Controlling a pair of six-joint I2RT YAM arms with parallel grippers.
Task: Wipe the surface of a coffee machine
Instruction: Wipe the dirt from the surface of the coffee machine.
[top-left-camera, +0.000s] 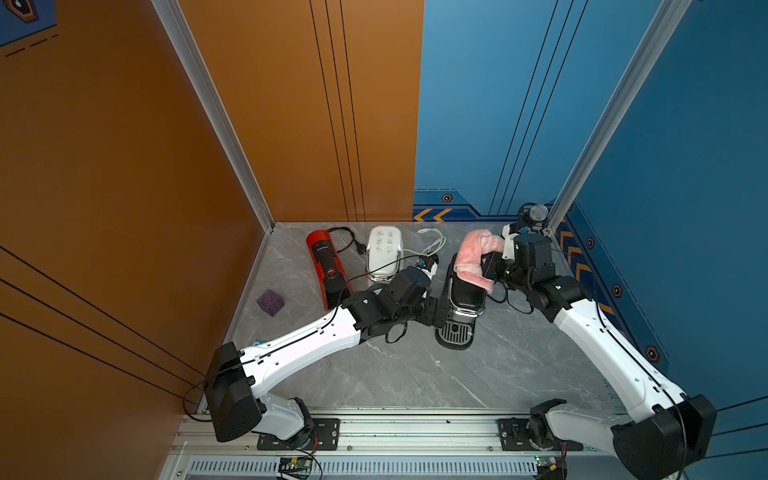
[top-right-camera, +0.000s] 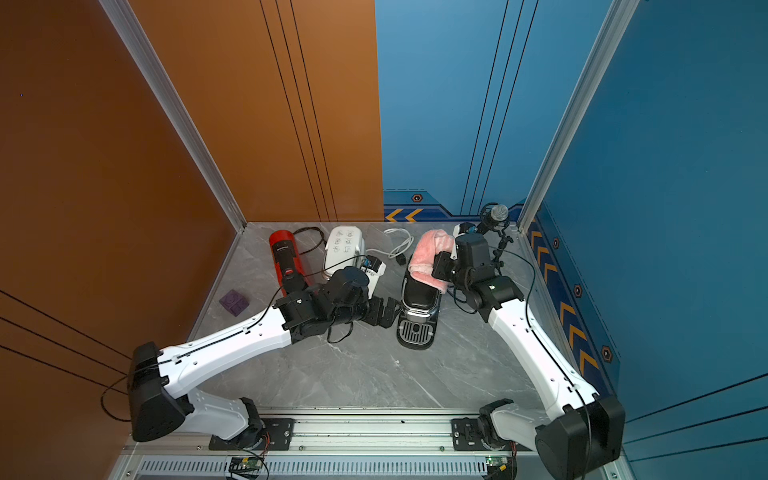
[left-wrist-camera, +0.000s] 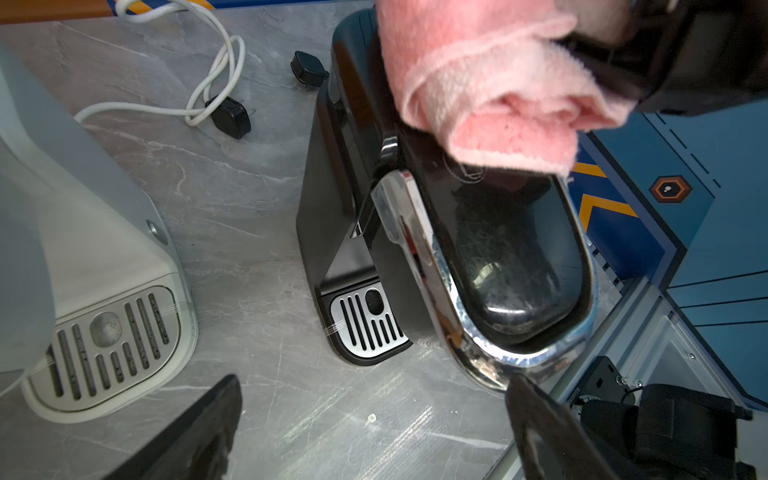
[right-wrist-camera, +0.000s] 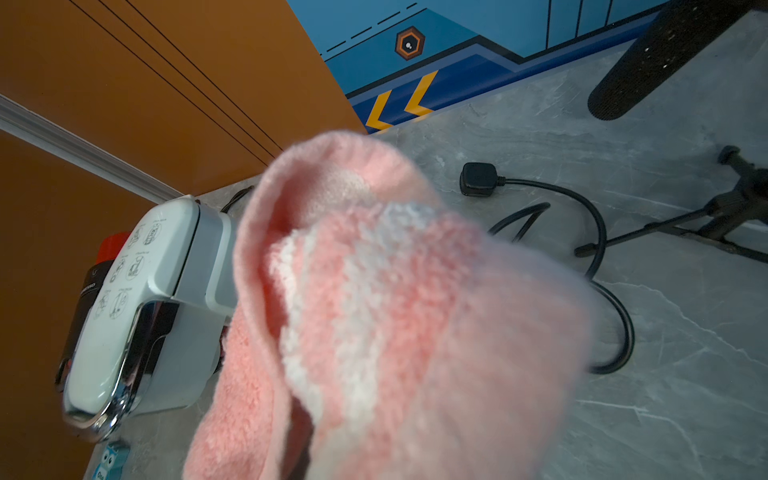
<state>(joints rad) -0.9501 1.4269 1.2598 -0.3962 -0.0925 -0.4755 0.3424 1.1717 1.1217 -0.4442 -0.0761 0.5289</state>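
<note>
A black coffee machine with a chrome rim stands mid-table in both top views. A folded pink cloth lies draped over the back part of its top. My right gripper is shut on the cloth from the right; the cloth hides its fingers in the right wrist view. My left gripper is open and empty. It is beside the machine's left front, with one finger close to the chrome rim.
A white coffee machine and a red one stand at the back left, with a white cable and black plugs behind. A purple cube lies far left. A microphone stand occupies the back right corner.
</note>
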